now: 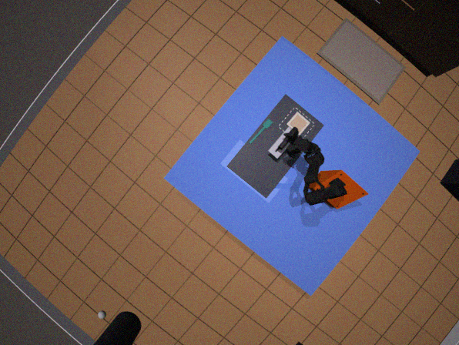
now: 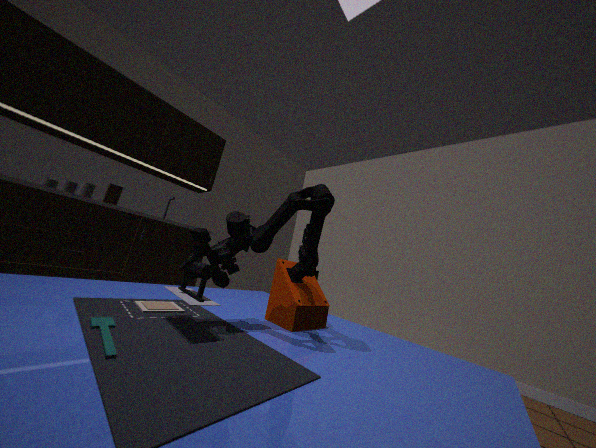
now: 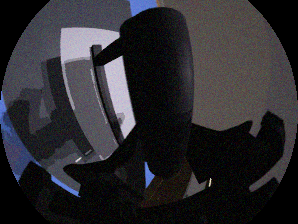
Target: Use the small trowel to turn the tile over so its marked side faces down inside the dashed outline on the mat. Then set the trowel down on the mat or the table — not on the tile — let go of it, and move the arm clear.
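The tile (image 1: 299, 121) (image 2: 160, 305) lies flat inside the dashed outline on the dark mat, as far as it shows. A tan face with a pale border is up; its underside is hidden. My gripper (image 1: 289, 142) (image 2: 199, 271) (image 3: 154, 121) is shut on the black handle of the small trowel. The trowel's pale flat blade (image 1: 275, 151) (image 2: 192, 300) (image 3: 82, 45) is raised above the mat, beside the tile in the top view, and its shadow falls on the mat. The gripper and handle hide the near corner of the tile in that view.
A teal T-shaped tool (image 1: 266, 124) (image 2: 107, 340) lies on the dark mat (image 1: 256, 169) (image 2: 210, 385), on the side of the outline away from the arm. The orange arm base (image 1: 352, 189) (image 2: 311, 317) stands on the blue table (image 1: 304, 250) (image 2: 390, 395).
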{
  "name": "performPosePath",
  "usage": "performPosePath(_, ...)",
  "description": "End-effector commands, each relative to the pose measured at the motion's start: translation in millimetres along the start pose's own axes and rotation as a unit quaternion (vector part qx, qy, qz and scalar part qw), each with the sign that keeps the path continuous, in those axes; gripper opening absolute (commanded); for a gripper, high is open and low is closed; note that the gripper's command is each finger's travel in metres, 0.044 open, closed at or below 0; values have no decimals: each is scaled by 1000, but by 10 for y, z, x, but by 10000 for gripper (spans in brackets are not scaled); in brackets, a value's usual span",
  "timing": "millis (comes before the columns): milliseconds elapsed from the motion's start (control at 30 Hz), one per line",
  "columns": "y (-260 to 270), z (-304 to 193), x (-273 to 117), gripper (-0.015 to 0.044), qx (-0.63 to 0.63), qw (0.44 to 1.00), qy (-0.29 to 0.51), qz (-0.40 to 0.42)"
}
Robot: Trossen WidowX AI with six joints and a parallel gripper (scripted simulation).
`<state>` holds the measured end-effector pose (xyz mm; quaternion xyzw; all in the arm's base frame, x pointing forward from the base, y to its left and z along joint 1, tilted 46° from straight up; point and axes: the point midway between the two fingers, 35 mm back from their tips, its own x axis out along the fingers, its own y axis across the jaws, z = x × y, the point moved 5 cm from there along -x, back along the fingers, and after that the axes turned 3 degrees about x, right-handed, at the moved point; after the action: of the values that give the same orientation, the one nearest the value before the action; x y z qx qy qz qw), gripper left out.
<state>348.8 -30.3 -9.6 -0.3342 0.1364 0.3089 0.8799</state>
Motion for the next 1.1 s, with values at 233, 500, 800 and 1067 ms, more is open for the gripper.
performPosePath(233, -77, 315, -136, 0, 4, 1000, 3, -3)
performPosePath(500, -77, 315, -136, 0, 4, 1000, 3, -3)
performPosePath(800, -77, 315, -136, 0, 4, 1000, 3, -3)
performPosePath(1067, -77, 315, -136, 0, 4, 1000, 3, -3)
